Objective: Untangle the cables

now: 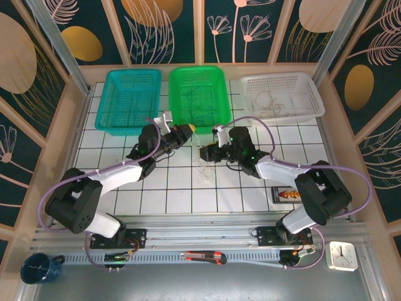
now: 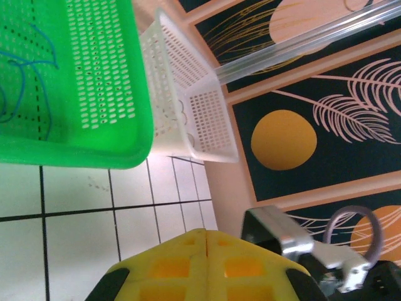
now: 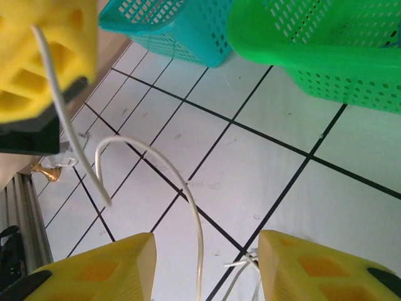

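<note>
1. The loose cables [image 1: 204,167] lie in a thin, pale tangle on the white tiled table [image 1: 175,188], just in front of the green basket [image 1: 197,123] and between the two grippers.
2. One white cable [image 3: 69,119], a smooth and very thin round cord, runs down in a nearly straight line from the left gripper's yellow fingers. A second white strand [image 3: 188,194] arcs in a hook shape above the tiles.
3. The left gripper [image 1: 186,132] sits at the front wall of the green basket. Its yellow fingers [image 2: 182,263] are pressed together along a single seam, clamping the white cable.
4. The right gripper [image 3: 205,241] sits in front of the green basket, towards the right. Its yellow fingers stand well apart, and the arcing strand passes between them without touching either.
5. The green basket is perforated plastic with rounded corners. Thin dark cords [image 1: 197,100] lie inside it.
6. The teal basket [image 1: 125,130], of the same mesh plastic, stands just left of the green basket.
7. The white basket [image 1: 285,118] stands just right of the green basket and holds pale looped cords [image 1: 272,100].
</note>
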Available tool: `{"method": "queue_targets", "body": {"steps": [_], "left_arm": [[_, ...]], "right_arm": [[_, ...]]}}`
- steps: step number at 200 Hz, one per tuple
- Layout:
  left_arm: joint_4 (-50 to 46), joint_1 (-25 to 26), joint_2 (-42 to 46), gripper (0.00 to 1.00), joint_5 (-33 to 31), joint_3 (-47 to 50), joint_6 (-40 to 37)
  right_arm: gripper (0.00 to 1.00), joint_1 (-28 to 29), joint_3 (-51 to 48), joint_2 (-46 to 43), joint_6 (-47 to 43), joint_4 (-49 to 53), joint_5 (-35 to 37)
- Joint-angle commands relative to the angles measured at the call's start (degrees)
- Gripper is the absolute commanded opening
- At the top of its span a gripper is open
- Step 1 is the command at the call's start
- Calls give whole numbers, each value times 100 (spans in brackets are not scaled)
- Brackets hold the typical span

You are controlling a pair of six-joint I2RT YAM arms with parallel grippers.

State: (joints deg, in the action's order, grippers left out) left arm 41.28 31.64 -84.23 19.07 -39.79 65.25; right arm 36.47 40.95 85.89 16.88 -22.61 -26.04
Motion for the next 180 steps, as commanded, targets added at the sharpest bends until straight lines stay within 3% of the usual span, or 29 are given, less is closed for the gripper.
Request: {"method": "queue_targets", "body": {"steps": [1,70,88,107,122,157,180], "left_arm": [[-119,40,133,0,18,-177,36],[-61,92,197,0,96,-382,226],[-14,111,291,0,133,-502,339],[-58,132,440,0,150,-711,439],[-96,141,569,0,162,-898,527],[-351,140,800,0,158,-1464,548],[-418,138,868,0,156,-1765,572]], "right_arm": [[46,9,-79,58,154,-533,-120],[45,134,-4,844,764,-1636,-45],[32,164,-63,1122,956,-2019,130],[9,166,-138,1351,1115,-2335,310],[3,172,-188,1477,1179,-2465,426],[2,169,-349,1551,1221,-2565,633],[10,175,-412,1552,1247,-2564,722]]}}
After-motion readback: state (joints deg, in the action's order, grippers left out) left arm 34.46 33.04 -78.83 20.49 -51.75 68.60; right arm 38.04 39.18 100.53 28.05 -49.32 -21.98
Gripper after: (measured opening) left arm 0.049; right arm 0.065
